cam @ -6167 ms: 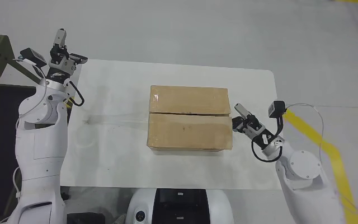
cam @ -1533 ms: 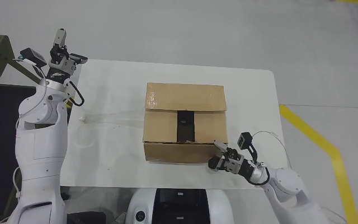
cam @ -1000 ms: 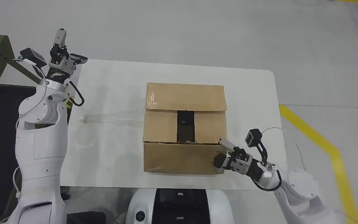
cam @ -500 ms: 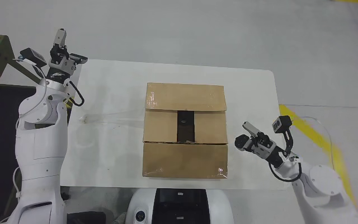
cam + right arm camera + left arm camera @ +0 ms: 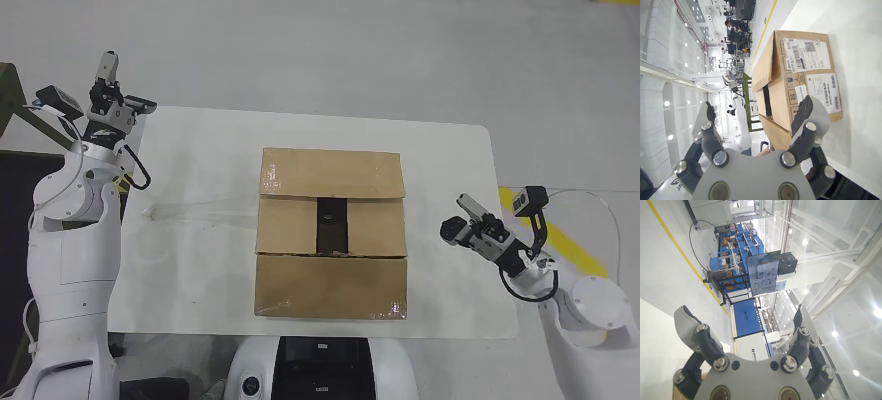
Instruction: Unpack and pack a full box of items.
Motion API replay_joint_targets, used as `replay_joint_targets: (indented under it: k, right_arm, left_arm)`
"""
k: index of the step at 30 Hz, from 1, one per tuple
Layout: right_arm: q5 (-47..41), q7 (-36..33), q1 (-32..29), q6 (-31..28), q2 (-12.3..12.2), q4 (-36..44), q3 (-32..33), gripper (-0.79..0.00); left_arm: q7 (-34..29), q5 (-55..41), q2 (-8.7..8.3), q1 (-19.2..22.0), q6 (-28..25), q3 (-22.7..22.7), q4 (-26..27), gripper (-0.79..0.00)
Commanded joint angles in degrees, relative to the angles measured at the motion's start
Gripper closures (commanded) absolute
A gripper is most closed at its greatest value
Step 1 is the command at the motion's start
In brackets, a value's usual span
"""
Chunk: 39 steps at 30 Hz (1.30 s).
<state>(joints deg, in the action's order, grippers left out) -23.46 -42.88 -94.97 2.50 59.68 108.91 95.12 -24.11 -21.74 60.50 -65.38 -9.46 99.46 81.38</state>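
Overhead, find the cardboard box [image 5: 330, 175] at the middle of the white worktop [image 5: 200, 250], near flap folded out toward the robot, far flap lying over the top, and a dark gap [image 5: 330, 225] open between the inner flaps. Find the right gripper [image 5: 456, 222] near the box's right side and apart from it, fingers spread and empty. Find the left gripper [image 5: 105, 70] raised at the far left corner of the worktop, well apart from the box; hard to judge its spread from up here. From the left wrist, see the left gripper [image 5: 743, 317] aimed up toward the hall ceiling, fingers wide, holding nothing. From the right wrist, see the right gripper [image 5: 757, 111] with fingers wide and empty, facing the box [image 5: 762, 62] on the worktop [image 5: 857, 75]: white labels [image 5: 806, 55] on its side, far flap seemingly lifted a little, dark gap [image 5: 766, 98] on top.
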Motion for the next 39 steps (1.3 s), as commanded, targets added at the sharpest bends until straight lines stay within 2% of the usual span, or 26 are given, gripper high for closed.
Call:
replay_joint_targets:
  k: [1,21,26,33,39]
  right_arm:
    - [0.09,0.32,0.51,0.05,-0.01,-0.43,0.03,-0.785]
    - [-0.02,0.56,0.64,0.24,0.0,-0.68,0.0,-0.785]
    - [-0.02,0.56,0.64,0.24,0.0,-0.68,0.0,-0.785]
    - [-0.02,0.56,0.64,0.24,0.0,-0.68,0.0,-0.785]
    - [-0.02,0.56,0.64,0.24,0.0,-0.68,0.0,-0.785]
  left_arm:
    - [0.0,0.0,0.0,0.0,0.0,0.0,0.0,-0.785]
    - [0.0,0.0,0.0,0.0,0.0,0.0,0.0,-0.785]
    - [0.0,0.52,0.08,-1.01,-0.98,-0.36,1.77,-0.785]
    - [-6.87,-5.13,0.16,-2.69,1.36,-1.15,4.84,-0.785]
    - [-13.41,-9.73,0.15,-4.76,4.02,-2.03,10.03,-0.785]
